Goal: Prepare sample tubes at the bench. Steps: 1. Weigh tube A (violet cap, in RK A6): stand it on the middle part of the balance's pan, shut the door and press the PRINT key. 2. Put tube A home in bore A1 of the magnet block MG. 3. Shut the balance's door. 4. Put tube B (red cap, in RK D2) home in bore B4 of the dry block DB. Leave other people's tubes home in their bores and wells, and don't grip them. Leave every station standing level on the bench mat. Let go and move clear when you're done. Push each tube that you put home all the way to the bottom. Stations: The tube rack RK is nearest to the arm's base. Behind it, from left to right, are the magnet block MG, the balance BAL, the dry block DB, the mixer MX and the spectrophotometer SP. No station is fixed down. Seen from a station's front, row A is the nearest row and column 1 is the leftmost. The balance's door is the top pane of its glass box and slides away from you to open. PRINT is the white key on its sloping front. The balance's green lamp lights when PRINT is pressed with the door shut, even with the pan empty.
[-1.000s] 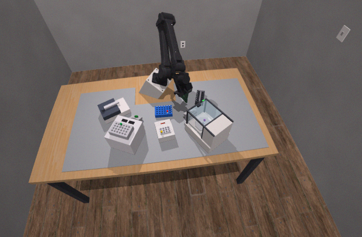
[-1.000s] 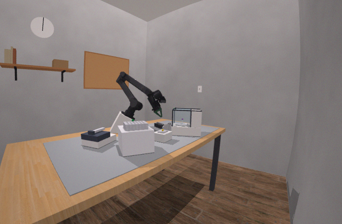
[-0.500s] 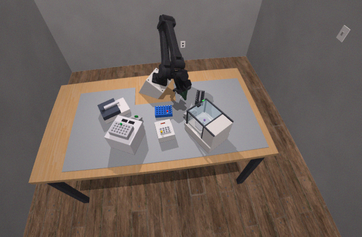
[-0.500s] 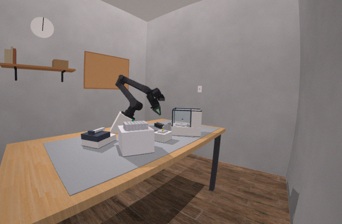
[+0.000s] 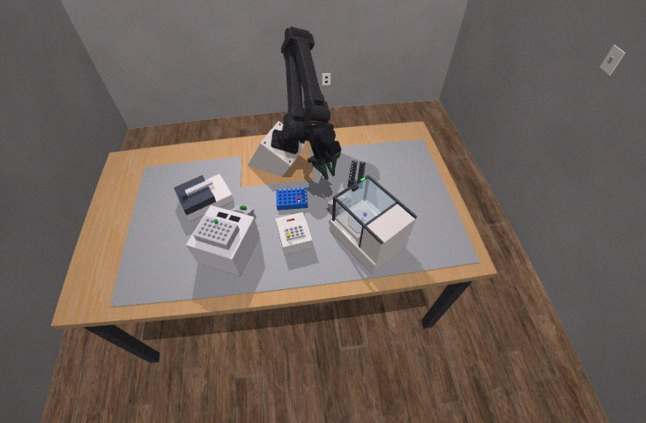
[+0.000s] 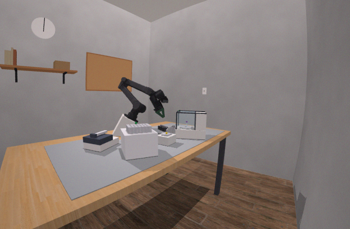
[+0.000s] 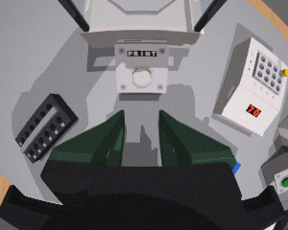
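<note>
My gripper (image 5: 329,176) (image 6: 163,117) (image 7: 141,116) is partly open and empty, above and short of the white PRINT key (image 7: 142,77). Tube A, violet cap (image 5: 365,214) (image 6: 186,121), stands upright inside the balance (image 5: 390,229) (image 6: 191,134). The balance's green lamp (image 5: 363,178) is lit. The clear top pane looks shut, though its edge is hard to make out. Tube B, red cap (image 5: 298,198), is in the blue rack (image 5: 291,205). The black magnet block (image 5: 357,172) (image 7: 47,126) and the white dry block (image 5: 295,244) (image 6: 166,139) (image 7: 247,91) stand on the mat.
A yellow-capped tube (image 5: 287,234) (image 6: 166,132) (image 7: 285,73) is in the dry block. The mixer (image 5: 228,254) (image 6: 140,145) holds a green-capped tube (image 5: 215,220) (image 6: 136,123). The dark-lidded spectrophotometer (image 5: 196,194) (image 6: 98,139) stands beyond it.
</note>
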`<control>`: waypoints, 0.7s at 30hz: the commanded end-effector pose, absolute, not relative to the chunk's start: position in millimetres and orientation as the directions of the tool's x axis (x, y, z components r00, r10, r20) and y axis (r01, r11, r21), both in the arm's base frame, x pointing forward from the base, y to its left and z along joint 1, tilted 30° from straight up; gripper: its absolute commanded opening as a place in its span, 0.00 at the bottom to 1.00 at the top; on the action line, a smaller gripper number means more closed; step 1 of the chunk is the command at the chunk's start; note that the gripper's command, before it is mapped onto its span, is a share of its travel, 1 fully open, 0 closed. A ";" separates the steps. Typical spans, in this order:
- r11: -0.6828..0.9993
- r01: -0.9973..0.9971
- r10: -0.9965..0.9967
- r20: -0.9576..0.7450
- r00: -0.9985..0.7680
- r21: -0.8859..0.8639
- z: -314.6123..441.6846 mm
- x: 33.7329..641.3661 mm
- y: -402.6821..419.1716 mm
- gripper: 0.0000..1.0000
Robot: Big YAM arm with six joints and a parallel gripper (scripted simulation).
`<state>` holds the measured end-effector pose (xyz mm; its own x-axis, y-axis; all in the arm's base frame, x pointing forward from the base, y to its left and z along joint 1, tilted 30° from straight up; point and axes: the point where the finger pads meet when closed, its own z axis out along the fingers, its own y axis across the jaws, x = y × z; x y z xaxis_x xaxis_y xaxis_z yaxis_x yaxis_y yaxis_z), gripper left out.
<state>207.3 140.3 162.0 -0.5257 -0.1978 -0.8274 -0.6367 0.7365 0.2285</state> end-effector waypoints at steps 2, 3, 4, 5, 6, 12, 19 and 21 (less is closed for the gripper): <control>0.738 -0.645 -0.188 -0.858 -0.478 0.198 200.6 209.7 134.9 0.30; 0.738 -0.645 -0.188 -0.858 -0.478 0.197 202.0 209.2 134.1 0.30; 0.738 -0.645 -0.189 -0.858 -0.478 0.197 203.5 208.7 133.2 0.30; 0.738 -0.645 -0.189 -0.858 -0.478 0.197 204.9 208.2 132.4 0.30; 0.738 -0.645 -0.189 -0.858 -0.478 0.197 204.9 208.2 132.4 0.30; 0.739 -0.645 -0.190 -0.858 -0.477 0.195 212.0 205.9 128.5 0.30; 0.739 -0.645 -0.193 -0.858 -0.476 0.193 221.8 202.6 123.0 0.30; 0.739 -0.645 -0.193 -0.858 -0.476 0.192 224.5 201.7 121.4 0.30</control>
